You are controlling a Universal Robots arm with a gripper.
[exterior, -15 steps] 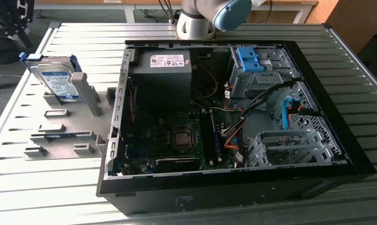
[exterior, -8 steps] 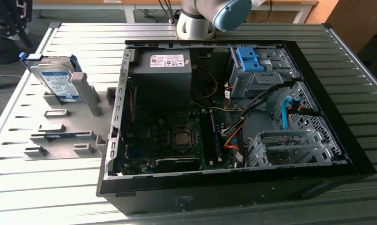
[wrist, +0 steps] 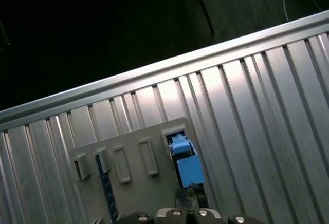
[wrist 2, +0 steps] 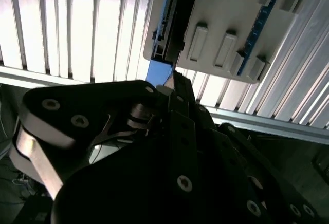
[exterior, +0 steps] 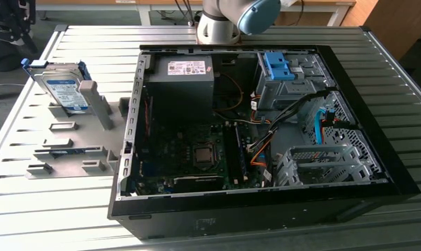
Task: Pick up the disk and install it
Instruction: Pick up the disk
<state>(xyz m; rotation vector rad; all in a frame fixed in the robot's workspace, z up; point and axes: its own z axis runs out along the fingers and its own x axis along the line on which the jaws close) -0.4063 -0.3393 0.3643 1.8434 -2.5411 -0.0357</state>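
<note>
The disk (exterior: 62, 89), silver with a white-and-blue label in a blue carrier, stands upright on edge in a slot at the far end of a grey holder (exterior: 74, 151), on the exterior view's left. In the first wrist view I look down on the disk's blue carrier edge (wrist: 185, 162) in the holder (wrist: 131, 183), with my gripper (wrist: 187, 215) directly over it, apart from it. In the second wrist view my dark gripper (wrist 2: 176, 88) points at the disk's edge (wrist 2: 175, 18) in the holder (wrist 2: 226, 23). It holds nothing that I can see.
An open black computer case (exterior: 266, 120) lies on the ribbed metal table (exterior: 49, 209), beside the holder. Inside are a power supply (exterior: 182, 78), a motherboard (exterior: 196, 151), a blue-latched bay (exterior: 279, 65) and a metal drive cage (exterior: 322, 164). The arm's base (exterior: 228, 18) stands behind the case.
</note>
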